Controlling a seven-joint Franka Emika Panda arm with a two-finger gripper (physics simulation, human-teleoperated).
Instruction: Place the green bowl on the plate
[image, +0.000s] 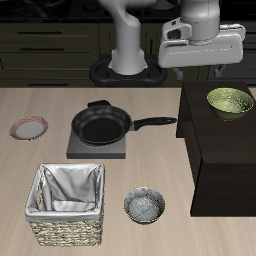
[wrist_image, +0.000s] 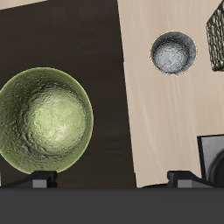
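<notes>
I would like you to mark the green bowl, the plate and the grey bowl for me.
green bowl (image: 230, 101): exterior view, its speckled inside.
plate (image: 29, 128): exterior view, its pale centre.
grey bowl (wrist_image: 171, 52): wrist view, its inside.

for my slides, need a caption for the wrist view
Wrist camera looking down on the green bowl on a dark cabinet top, grey metallic bowl on the table beyond.

The green bowl sits on a dark raised cabinet beside the table, below the arm's wrist. The plate lies well apart across the table, beyond a black frying pan on its stove plate. Nearer the front edge stand a lined wicker basket and a grey metallic bowl.
</notes>
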